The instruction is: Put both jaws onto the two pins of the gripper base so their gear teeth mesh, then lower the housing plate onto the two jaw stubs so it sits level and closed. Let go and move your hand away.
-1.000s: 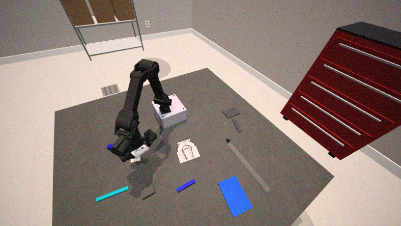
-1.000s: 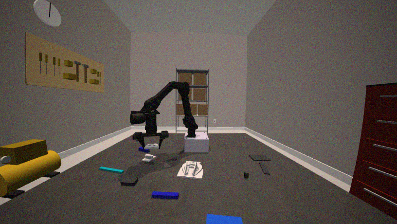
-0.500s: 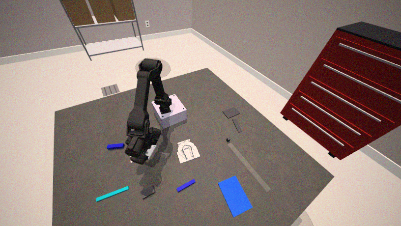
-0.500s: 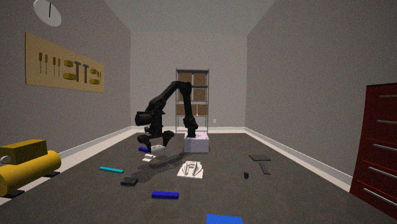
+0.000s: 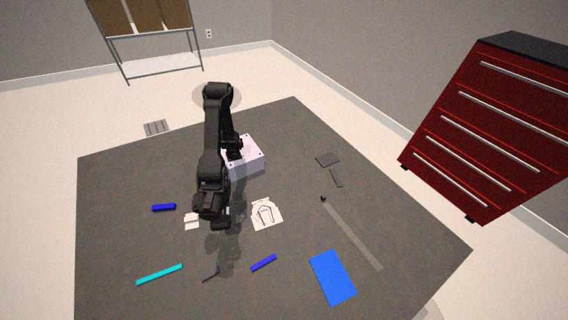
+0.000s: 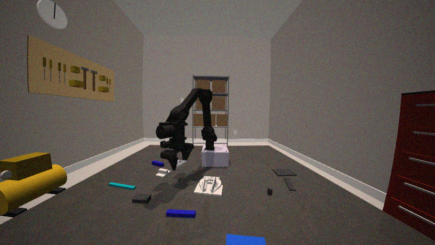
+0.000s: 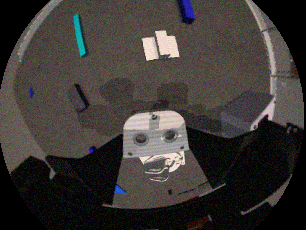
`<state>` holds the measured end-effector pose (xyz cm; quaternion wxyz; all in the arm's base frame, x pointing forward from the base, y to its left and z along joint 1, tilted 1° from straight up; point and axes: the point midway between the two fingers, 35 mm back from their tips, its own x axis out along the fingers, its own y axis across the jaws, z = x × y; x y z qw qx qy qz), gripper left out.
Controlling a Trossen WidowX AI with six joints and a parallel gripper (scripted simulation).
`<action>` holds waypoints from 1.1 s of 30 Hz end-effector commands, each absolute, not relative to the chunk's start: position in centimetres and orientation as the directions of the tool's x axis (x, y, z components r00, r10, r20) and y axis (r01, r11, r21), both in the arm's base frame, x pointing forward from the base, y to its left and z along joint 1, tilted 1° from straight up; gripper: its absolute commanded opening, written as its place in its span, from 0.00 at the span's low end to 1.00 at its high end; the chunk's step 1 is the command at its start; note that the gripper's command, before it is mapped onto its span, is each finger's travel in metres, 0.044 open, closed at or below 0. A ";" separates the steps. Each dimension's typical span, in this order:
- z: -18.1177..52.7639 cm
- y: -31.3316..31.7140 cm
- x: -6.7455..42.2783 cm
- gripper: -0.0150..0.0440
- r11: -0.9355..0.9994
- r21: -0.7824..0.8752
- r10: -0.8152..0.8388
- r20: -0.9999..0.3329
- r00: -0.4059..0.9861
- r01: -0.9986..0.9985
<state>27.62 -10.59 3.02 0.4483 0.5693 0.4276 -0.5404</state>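
My gripper (image 6: pixel 179 164) (image 7: pixel 153 134) is shut on the housing plate (image 7: pixel 155 131), a pale plate with two round holes, held by its sides above the table, left of the gripper base. The top view shows only a sliver of the plate behind the hand. The white gripper base (image 5: pixel 277 218) (image 6: pixel 208 192) lies on the table in front of the robot's pedestal. The left jaw (image 5: pixel 260 216) (image 6: pixel 204 185) and right jaw (image 5: pixel 273 214) (image 6: pixel 215 185) lie on the base. Their gear teeth are too small to make out. In the wrist view the base shows partly below the plate.
A white stepped stand (image 5: pixel 191 225) (image 7: pixel 169 46) lies left of the base. Around are a blue block (image 5: pixel 163 206), a teal bar (image 5: pixel 159 274), a dark block (image 6: pixel 142 198), a blue bar (image 5: pixel 263 262), a blue sheet (image 5: pixel 333 278) and a small black piece (image 6: pixel 270 191).
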 end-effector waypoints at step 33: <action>2.9 -0.5 27.3 0.85 0.768 0.039 0.011 -0.999 0.048 0.640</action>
